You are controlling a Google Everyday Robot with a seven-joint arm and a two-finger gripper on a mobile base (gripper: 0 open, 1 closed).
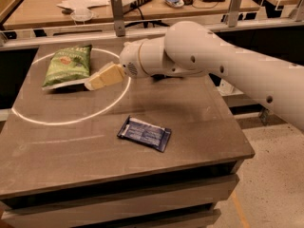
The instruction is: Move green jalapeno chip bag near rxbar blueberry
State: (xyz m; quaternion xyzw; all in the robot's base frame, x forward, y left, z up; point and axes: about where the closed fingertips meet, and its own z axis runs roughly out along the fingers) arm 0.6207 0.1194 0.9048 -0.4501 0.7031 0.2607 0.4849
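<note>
One puffy light-green crinkly chip bag (68, 65) lies flat at the far left of the grey-brown desk (194, 113), well apart from the one small flat dark blue bar wrapper (144, 133) nearer the front middle. The single cream gripper (92, 83) sits low at the bag's near right corner; whether it is apart or together I cannot tell. The bag is likely light, soft and slippery, so a pinch on its crimped bottom edge or corner looks best.
</note>
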